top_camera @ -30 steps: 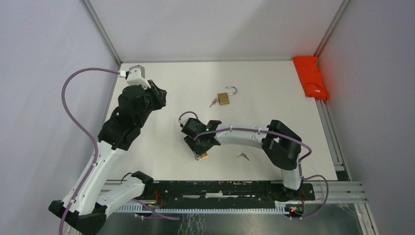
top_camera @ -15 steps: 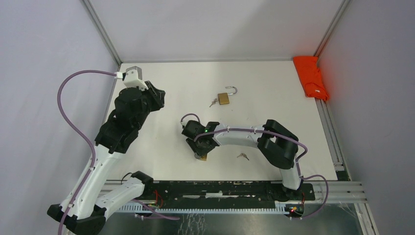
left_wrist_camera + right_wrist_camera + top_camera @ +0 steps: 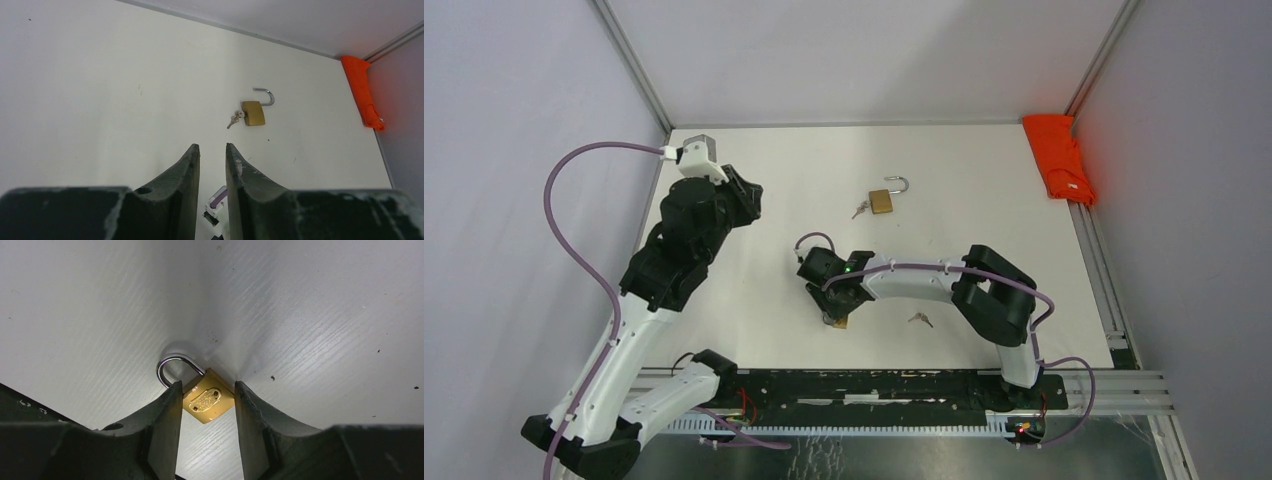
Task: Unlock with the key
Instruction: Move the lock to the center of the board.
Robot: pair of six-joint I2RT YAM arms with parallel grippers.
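A brass padlock (image 3: 210, 401) with its steel shackle (image 3: 170, 362) closed lies on the white table (image 3: 984, 210), mostly hidden under my right wrist in the top view. My right gripper (image 3: 206, 382) straddles its body, and both fingers touch the body's corners. A small loose key (image 3: 920, 320) lies on the table just right of that gripper (image 3: 834, 312). My left gripper (image 3: 212, 146) hangs above the table's left side, narrowly open and empty. A second brass padlock (image 3: 883, 201), shackle swung open, lies at the far middle with keys (image 3: 860, 209) in it.
An orange cloth (image 3: 1059, 157) lies at the far right corner against the aluminium frame. Grey walls enclose the table on the left, back and right. The second padlock (image 3: 254, 113) and the cloth (image 3: 364, 95) also show in the left wrist view.
My right gripper has settled lower over the shut padlock and its jaws have narrowed onto the body. The left arm has shifted only slightly.
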